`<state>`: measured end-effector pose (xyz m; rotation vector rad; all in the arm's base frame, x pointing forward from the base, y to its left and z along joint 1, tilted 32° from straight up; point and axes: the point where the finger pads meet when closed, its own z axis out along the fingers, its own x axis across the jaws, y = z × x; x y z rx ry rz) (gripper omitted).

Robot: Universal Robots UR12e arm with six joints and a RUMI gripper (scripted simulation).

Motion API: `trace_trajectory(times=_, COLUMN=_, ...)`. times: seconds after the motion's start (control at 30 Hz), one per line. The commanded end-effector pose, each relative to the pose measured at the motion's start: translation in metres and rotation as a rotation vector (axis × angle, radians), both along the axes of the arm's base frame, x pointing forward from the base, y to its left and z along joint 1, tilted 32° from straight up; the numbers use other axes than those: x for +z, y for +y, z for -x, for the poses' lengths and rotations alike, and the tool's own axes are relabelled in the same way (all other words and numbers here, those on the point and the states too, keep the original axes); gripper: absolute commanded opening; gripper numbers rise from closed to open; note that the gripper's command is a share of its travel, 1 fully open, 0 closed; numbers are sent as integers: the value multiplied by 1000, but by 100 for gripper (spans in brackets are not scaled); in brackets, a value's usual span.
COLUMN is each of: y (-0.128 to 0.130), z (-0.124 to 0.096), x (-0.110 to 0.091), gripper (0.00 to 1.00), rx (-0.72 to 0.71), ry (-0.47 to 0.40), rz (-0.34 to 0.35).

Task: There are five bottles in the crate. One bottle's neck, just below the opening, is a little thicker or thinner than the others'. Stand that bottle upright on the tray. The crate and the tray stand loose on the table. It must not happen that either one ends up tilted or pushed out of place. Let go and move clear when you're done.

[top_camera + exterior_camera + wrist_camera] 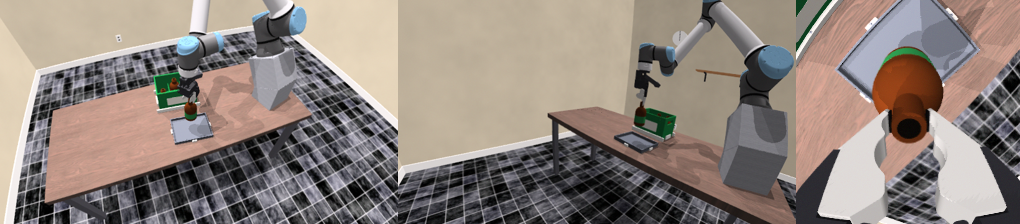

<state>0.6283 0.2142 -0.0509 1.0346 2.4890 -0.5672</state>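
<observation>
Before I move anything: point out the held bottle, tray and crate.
bottle [190,110] [640,116] [907,85]: top, exterior and wrist views; body, or shoulder in wrist
tray [188,132] [633,139]: top and exterior views; inner floor
crate [163,101] [667,126]: top and exterior views; green outer wall
</observation>
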Motion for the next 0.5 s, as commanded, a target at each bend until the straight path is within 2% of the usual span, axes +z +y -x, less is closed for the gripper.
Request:
trace_trajectory(times=0.0, y=-5, z=-3, x=-9, gripper=0, rx=1, ry=-1, rz=-1)
trace_trajectory(times=0.37, y=-22, z=-9, x=-38, gripper=0, rx=1, ry=-1, rz=-1)
trace_trajectory(times=0.47, y=-24, z=-10, x=-41, gripper=0, rx=1, ry=-1, rz=-1)
